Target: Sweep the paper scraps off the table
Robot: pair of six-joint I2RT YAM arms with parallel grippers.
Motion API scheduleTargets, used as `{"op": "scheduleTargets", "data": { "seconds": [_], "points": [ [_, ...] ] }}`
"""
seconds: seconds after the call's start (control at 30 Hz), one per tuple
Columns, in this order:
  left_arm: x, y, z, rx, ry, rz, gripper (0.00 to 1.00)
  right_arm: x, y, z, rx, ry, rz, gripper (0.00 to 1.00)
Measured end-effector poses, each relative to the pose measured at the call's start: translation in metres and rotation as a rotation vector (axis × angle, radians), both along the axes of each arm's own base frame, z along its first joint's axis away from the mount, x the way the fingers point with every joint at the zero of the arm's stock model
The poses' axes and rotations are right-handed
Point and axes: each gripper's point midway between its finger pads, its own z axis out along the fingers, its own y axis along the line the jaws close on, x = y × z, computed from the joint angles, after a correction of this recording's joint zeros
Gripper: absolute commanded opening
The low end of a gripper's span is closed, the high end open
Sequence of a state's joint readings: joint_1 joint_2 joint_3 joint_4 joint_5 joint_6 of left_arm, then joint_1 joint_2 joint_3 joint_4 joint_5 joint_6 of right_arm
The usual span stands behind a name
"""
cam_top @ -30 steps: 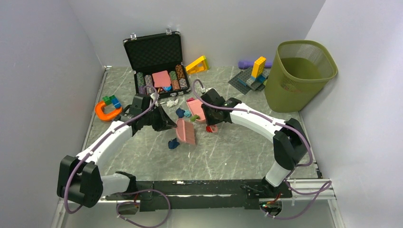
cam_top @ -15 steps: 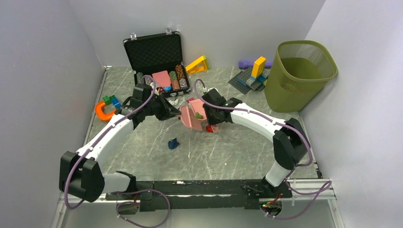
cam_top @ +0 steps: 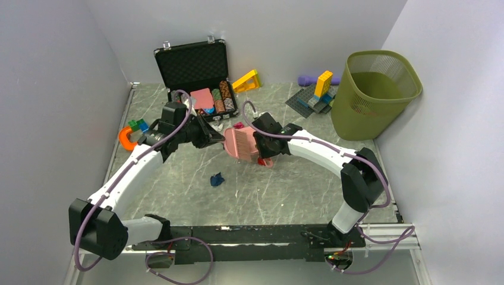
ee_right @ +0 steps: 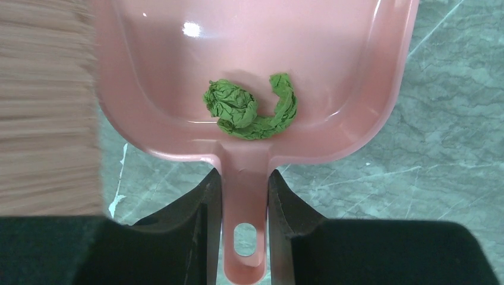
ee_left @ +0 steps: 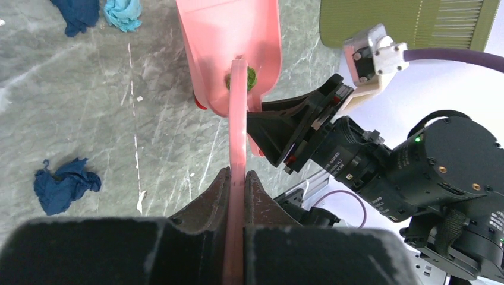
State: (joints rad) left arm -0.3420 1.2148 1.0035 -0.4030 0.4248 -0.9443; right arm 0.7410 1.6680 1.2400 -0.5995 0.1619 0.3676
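Note:
My left gripper (cam_top: 209,139) is shut on the handle of a pink brush (cam_top: 240,142), which I hold edge-on above the table (cam_top: 285,190); its grip shows in the left wrist view (ee_left: 236,176). My right gripper (cam_top: 260,148) is shut on the handle of a pink dustpan (ee_right: 249,53), with the grip in the right wrist view (ee_right: 244,181). A green paper scrap (ee_right: 246,107) lies in the pan and also shows in the left wrist view (ee_left: 250,77). The brush bristles (ee_right: 47,107) are at the pan's left side. A navy scrap (cam_top: 217,179) lies on the table nearer me. Another navy scrap (ee_left: 74,12) and a teal scrap (ee_left: 122,12) lie left of the pan.
An open black case (cam_top: 196,74) with poker chips stands at the back. A green waste basket (cam_top: 374,89) stands at the back right. An orange horseshoe toy (cam_top: 126,138) with blocks lies at the left. Yellow and grey toy blocks (cam_top: 318,92) lie near the basket.
My left arm has swung the brush back and right, from the table's middle up against the dustpan. The green scrap is now inside the pan. The right arm has barely moved.

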Motion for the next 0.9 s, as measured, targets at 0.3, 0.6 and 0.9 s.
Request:
{"op": "scheduleTargets", "data": {
  "seconds": [0.3, 0.6, 0.9],
  "points": [
    [0.011, 0.038, 0.025, 0.284, -0.161, 0.021, 0.00, -0.022, -0.023, -0.007, -0.037, 0.023, -0.005, 0.00],
    [-0.008, 0.098, -0.002, 0.636, -0.080, 0.050, 0.00, -0.051, -0.060, 0.017, -0.032, -0.023, -0.029, 0.00],
    [-0.088, 0.129, -0.056, 0.707, 0.126, 0.044, 0.00, -0.052, -0.081, 0.028, -0.052, -0.065, -0.094, 0.00]
  ]
}}
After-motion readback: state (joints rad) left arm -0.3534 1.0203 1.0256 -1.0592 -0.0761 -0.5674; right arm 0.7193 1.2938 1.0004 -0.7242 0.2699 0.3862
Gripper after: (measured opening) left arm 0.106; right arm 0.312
